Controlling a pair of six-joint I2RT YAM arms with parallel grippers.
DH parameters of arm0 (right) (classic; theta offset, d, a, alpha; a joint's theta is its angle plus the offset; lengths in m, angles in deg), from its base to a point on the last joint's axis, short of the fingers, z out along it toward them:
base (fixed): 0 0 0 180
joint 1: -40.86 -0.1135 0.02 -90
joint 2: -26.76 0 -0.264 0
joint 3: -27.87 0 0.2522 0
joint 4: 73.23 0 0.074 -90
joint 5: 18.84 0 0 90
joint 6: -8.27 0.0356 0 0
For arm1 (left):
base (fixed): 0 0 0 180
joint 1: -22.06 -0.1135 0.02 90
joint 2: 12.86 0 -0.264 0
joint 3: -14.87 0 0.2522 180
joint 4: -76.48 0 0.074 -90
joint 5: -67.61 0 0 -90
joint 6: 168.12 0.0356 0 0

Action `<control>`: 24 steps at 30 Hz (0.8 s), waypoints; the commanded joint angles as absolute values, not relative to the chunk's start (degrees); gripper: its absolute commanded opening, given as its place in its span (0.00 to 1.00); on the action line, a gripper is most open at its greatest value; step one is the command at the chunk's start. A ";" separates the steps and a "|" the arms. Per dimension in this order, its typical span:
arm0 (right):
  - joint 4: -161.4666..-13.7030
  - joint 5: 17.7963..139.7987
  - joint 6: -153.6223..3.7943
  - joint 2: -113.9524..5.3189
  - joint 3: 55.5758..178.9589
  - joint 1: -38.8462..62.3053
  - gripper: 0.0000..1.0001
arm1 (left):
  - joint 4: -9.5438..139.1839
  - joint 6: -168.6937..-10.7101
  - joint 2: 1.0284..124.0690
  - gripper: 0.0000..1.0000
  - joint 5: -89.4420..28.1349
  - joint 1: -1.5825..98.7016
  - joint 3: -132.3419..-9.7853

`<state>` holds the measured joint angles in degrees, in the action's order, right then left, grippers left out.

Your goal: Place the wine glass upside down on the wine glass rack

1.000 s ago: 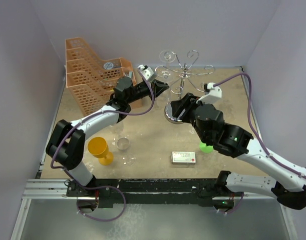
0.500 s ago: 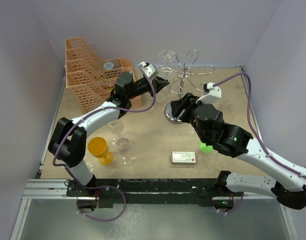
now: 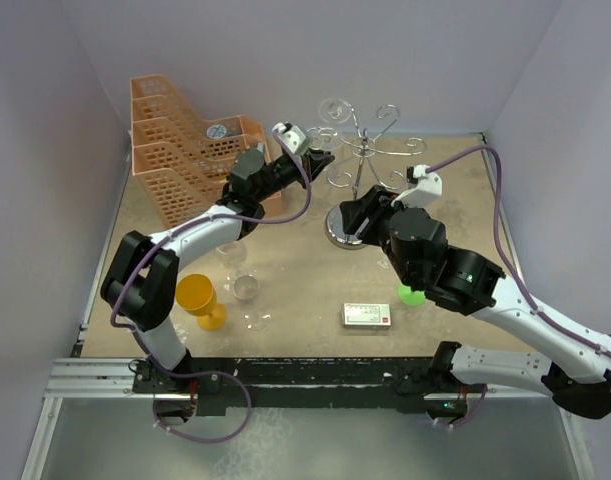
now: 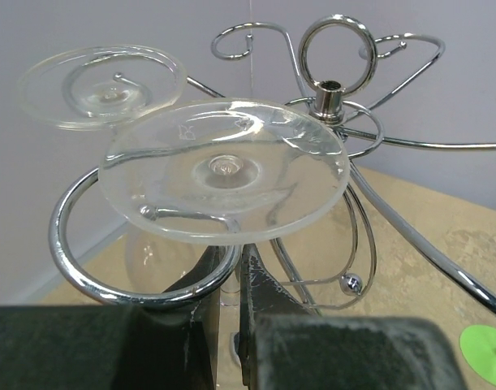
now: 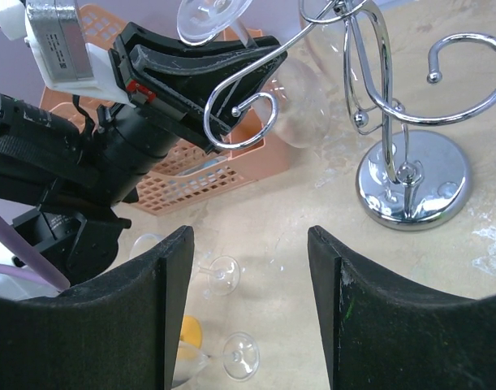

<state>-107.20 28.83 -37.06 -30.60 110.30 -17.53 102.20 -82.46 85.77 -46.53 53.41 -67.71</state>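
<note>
My left gripper (image 4: 223, 313) is shut on the stem of a clear wine glass (image 4: 223, 171) held upside down, foot uppermost. The foot hovers just above a round loop of the chrome wine glass rack (image 4: 134, 288), and the stem stands at the loop's opening. In the right wrist view the glass's bowl (image 5: 300, 97) hangs below that scroll arm, beside the left gripper (image 5: 260, 57). A second glass (image 4: 101, 85) hangs upside down on the rack behind. My right gripper (image 5: 248, 301) is open and empty, high and in front of the rack.
An orange lattice basket (image 3: 180, 150) stands at the back left. A yellow goblet (image 3: 200, 298) and clear glasses (image 3: 245, 288) are on the table's front left. A small box (image 3: 367, 315) and a green object (image 3: 412, 293) are near the right arm.
My left gripper has carried the upside-down glass slightly toward the back, closer to the rack's arm. The right arm has stayed put.
</note>
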 commanded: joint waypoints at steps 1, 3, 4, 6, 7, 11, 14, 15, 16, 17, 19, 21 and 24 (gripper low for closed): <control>-104.59 28.55 -36.38 -29.84 111.16 -17.42 0.61 | 112.86 -84.81 84.51 0.00 -42.71 52.82 -67.66; -104.57 28.54 -36.40 -29.76 111.06 -17.42 0.61 | 113.11 -85.04 84.33 0.00 -41.71 52.82 -67.51; -104.57 28.55 -36.39 -29.69 110.99 -17.42 0.61 | 113.42 -85.18 84.28 0.00 -41.08 52.82 -67.24; -104.49 28.57 -36.39 -29.59 110.83 -17.42 0.60 | 114.21 -85.60 84.06 0.00 -40.11 52.82 -66.74; -104.36 28.60 -36.38 -29.51 110.81 -17.42 0.60 | 114.41 -85.86 83.93 0.00 -39.39 52.90 -66.55; -104.15 28.53 -36.38 -29.33 110.72 -17.42 0.60 | 114.49 -86.48 83.87 0.01 -37.21 52.91 -66.29; -104.06 28.60 -36.29 -29.20 110.65 -17.42 0.61 | 114.20 -86.73 83.82 0.01 -36.15 52.99 -66.35; -104.02 28.60 -36.30 -29.14 110.55 -17.42 0.60 | 113.77 -86.73 83.83 0.01 -35.37 53.06 -66.42; -103.96 28.56 -36.29 -29.09 110.50 -17.42 0.60 | 113.06 -86.56 83.86 0.01 -34.86 53.16 -66.58; -103.96 28.54 -36.27 -29.05 110.46 -17.42 0.60 | 112.29 -86.30 83.85 0.01 -34.74 53.26 -66.89; -103.91 28.60 -36.23 -28.97 110.45 -17.42 0.60 | 110.68 -85.40 83.91 0.01 -36.00 53.34 -67.47; -103.82 28.45 -36.20 -28.87 110.45 -17.42 0.60 | 108.74 -84.41 84.20 0.01 -37.95 53.34 -68.28; -103.52 28.44 -36.33 -29.02 110.21 -17.42 0.61 | 106.39 -84.84 84.51 0.01 -37.20 53.35 -69.55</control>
